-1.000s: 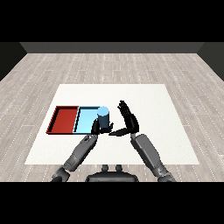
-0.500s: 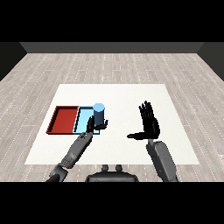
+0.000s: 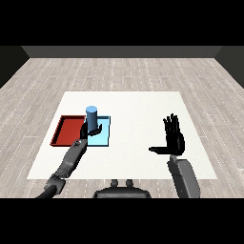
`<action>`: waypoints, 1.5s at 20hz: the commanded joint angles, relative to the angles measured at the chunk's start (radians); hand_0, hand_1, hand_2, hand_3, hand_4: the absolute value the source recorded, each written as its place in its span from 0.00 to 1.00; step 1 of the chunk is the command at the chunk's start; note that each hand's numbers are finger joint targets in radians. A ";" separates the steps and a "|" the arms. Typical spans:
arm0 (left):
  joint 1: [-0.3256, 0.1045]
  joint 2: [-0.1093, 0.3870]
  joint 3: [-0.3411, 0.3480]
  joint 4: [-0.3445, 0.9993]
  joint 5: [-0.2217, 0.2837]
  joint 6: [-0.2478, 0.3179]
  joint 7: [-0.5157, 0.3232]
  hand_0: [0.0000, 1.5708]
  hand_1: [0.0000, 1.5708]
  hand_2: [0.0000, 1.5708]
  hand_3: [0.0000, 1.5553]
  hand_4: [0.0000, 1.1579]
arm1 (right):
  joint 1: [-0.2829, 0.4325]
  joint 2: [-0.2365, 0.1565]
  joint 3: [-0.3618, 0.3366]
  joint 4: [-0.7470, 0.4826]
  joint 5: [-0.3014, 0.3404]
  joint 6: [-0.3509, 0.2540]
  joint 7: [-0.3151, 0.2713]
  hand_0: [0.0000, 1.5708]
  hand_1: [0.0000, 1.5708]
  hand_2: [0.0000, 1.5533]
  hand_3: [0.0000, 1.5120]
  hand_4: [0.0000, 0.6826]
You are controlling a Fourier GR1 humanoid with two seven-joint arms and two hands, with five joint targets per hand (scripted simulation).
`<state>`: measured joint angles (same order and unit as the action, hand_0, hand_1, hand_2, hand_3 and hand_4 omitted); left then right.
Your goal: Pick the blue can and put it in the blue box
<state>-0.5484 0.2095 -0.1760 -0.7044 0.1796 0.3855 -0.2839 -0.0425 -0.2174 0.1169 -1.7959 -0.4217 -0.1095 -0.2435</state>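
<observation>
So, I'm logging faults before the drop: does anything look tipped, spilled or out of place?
Nothing stands out. The blue can is upright in the left hand over the light blue tray; the red tray lies flush beside it.

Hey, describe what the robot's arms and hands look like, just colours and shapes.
Both forearms are grey, smooth and roughly cylindrical, coming in from the lower corners. Each ends in a black hand with slim, jointed fingers and a thumb: the left hand and the right hand. No cables, markings or sleeves are visible.
</observation>
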 commanded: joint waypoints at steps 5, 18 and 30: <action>-0.130 0.102 0.082 0.333 -0.038 -0.066 -0.006 1.00 1.00 1.00 0.96 0.91 | -0.083 0.017 -0.052 0.112 0.013 -0.021 0.020 0.00 0.00 0.00 0.00 0.00; -0.269 -0.009 0.029 0.653 -0.154 -0.018 0.193 0.94 0.94 0.90 0.57 0.75 | -0.078 0.088 -0.055 0.281 0.025 0.040 -0.119 0.00 0.00 0.00 0.00 0.00; -0.251 -0.052 0.001 0.702 -0.205 0.045 0.290 0.00 0.00 0.00 0.00 0.00 | -0.097 0.019 -0.131 0.219 -0.065 0.087 -0.011 0.00 0.00 0.00 0.00 0.00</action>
<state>-0.8473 0.1948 -0.1638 -0.0489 -0.0079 0.3730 -0.0416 -0.0977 -0.1734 0.0251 -1.5730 -0.4435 -0.0315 -0.3090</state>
